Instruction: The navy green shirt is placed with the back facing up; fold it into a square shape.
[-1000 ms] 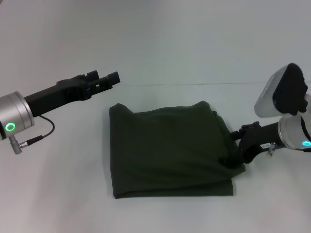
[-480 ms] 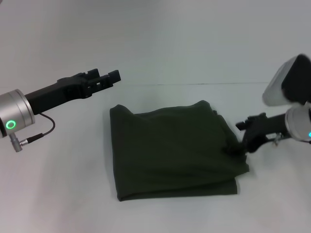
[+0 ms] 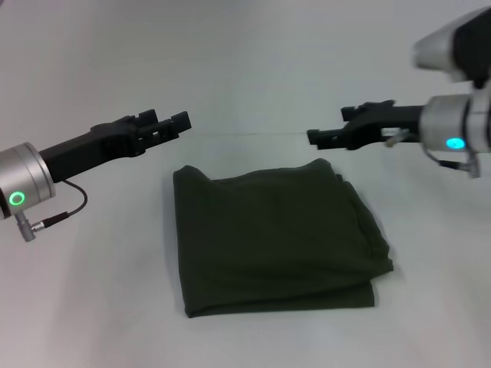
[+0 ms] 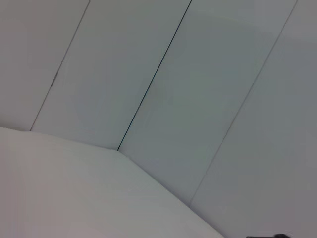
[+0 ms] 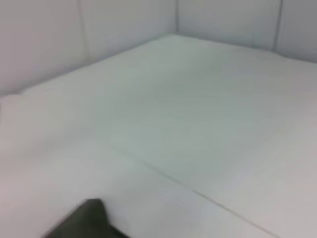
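Note:
The navy green shirt (image 3: 272, 234) lies folded into a rough square on the white table, plain side up, with layered edges along its right and near sides. No lettering shows. My left gripper (image 3: 165, 123) hovers open above the table, just beyond the shirt's far left corner. My right gripper (image 3: 326, 132) is open and empty, raised above the shirt's far right corner and clear of the cloth. The left wrist view shows no shirt. The right wrist view shows only a blurred dark shape (image 5: 81, 220) at its edge, and I cannot tell what it is.
The white table (image 3: 253, 61) stretches all round the shirt, with a thin seam line (image 3: 253, 135) running across behind it. A cable (image 3: 57, 216) hangs from my left arm at the left. White wall panels (image 4: 198, 99) stand beyond the table.
My right gripper has let go of the shirt's right edge, then risen and swung toward the far side. The right edge has settled a little further out. My left arm has not moved.

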